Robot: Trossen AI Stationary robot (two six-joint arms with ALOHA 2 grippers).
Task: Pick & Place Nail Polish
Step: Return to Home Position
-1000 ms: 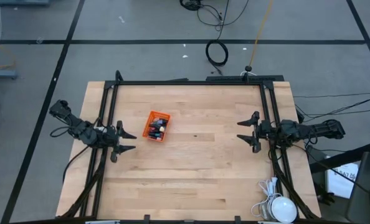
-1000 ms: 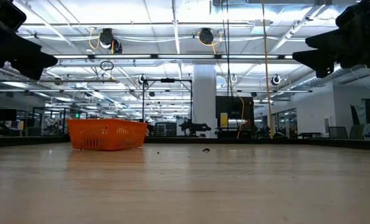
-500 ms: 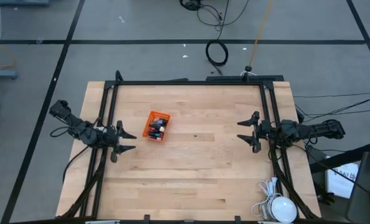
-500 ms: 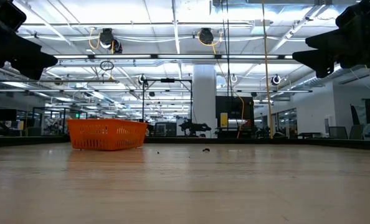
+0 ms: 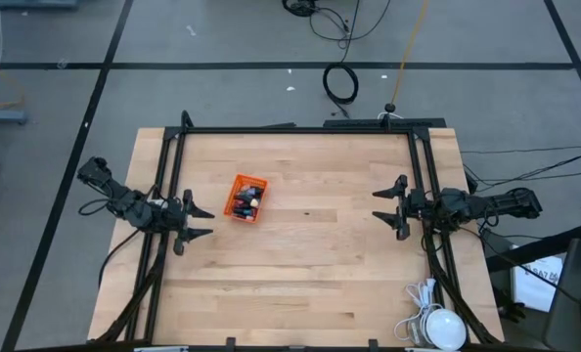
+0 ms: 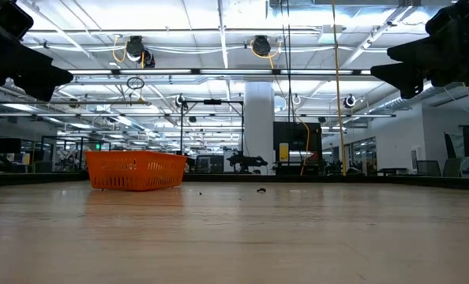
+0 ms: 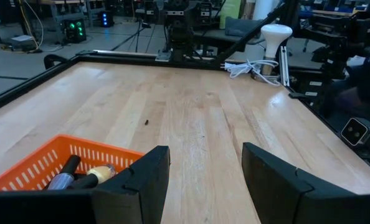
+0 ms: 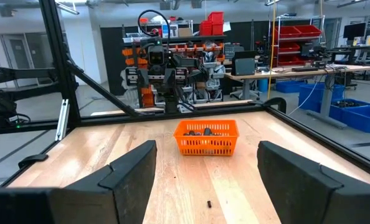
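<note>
Since the polish (image 5: 247,203) lies in the basket (image 5: 240,183), homing just means parking well clear; left gripper (image 5: 204,222) and right gripper (image 5: 379,205) hang empty, jaws apart.

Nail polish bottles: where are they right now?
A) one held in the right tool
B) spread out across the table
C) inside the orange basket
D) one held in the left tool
C: the nail polish bottles lie inside the orange basket, while the left tool and the right tool sit open at the table's sides, holding nothing.
</note>
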